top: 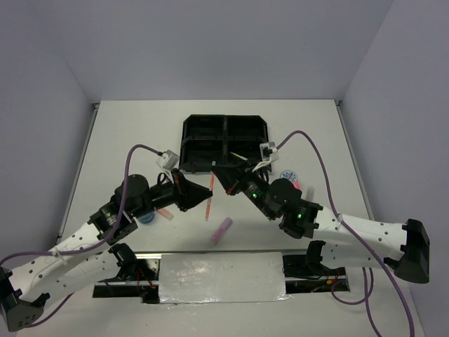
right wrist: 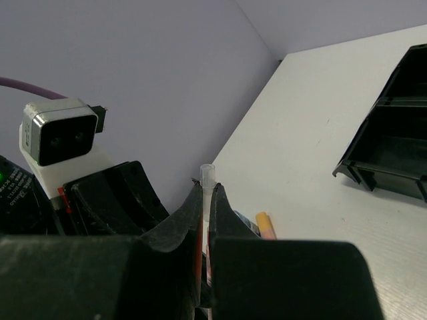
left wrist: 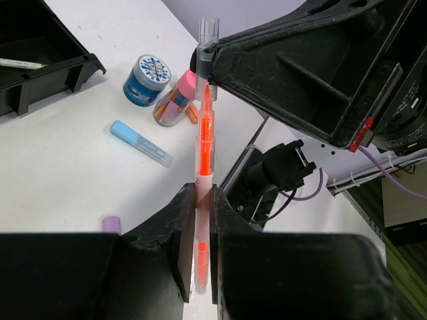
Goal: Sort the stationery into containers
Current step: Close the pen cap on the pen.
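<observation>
A thin pink-orange pen with a clear cap is held off the table by both grippers at once. My left gripper is shut on its middle. My right gripper is shut on its upper end, with the clear cap poking past the fingertips. From above, the two grippers meet over the pen just in front of the black four-compartment tray. A yellow pen lies in the tray's near right compartment.
On the table lie a purple marker, a blue-and-white jar beside a pink-capped bottle, and a light blue marker. A second jar and an orange marker lie under the left arm.
</observation>
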Tool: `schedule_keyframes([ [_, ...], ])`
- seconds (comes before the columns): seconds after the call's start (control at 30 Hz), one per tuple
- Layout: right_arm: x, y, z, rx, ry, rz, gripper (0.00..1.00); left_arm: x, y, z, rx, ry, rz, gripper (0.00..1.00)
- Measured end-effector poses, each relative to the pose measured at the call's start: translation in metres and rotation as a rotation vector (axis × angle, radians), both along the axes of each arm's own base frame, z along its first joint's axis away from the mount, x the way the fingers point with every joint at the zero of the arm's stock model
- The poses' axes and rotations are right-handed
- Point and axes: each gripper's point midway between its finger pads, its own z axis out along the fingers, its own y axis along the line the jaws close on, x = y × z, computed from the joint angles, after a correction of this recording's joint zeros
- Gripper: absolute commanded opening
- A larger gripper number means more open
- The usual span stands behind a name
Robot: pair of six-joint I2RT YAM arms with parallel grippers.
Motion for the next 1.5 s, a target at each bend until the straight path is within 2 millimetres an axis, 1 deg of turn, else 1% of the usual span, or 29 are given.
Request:
schedule_keyframes([
  [0.27,-0.001,0.0,-0.008,-0.02,0.007,0.006,0.0,0.0,0.002,-0.006,0.028,0.0,0.004,0.0],
  [0.47,-0.005,-0.002,-0.013,-0.035,0.011,0.025,0.0,0.002,0.004,-0.002,0.017,-0.012,0.019,0.0],
  [0.63,-0.008,-0.004,-0.012,-0.025,0.013,0.036,0.0,0.0,0.005,0.0,0.011,-0.018,0.02,0.0],
  [0.8,-0.01,-0.001,-0.012,0.001,0.023,0.053,0.0,-0.001,0.005,0.001,0.011,-0.018,0.018,0.0],
  [0.9,-0.011,0.004,-0.013,0.015,0.033,0.071,0.0,0.0,0.005,0.002,0.006,-0.022,0.023,0.0],
  [1.17,-0.009,0.009,-0.022,0.035,0.076,0.074,0.0,0.002,0.009,-0.005,0.012,-0.018,0.047,0.0],
  [1.37,-0.011,0.012,-0.019,0.082,0.088,0.092,0.0,0.001,0.016,0.0,-0.007,-0.038,0.074,0.0],
  [1.5,-0.01,0.016,-0.025,0.085,0.096,0.096,0.0,0.003,0.017,-0.005,-0.001,-0.032,0.085,0.0],
])
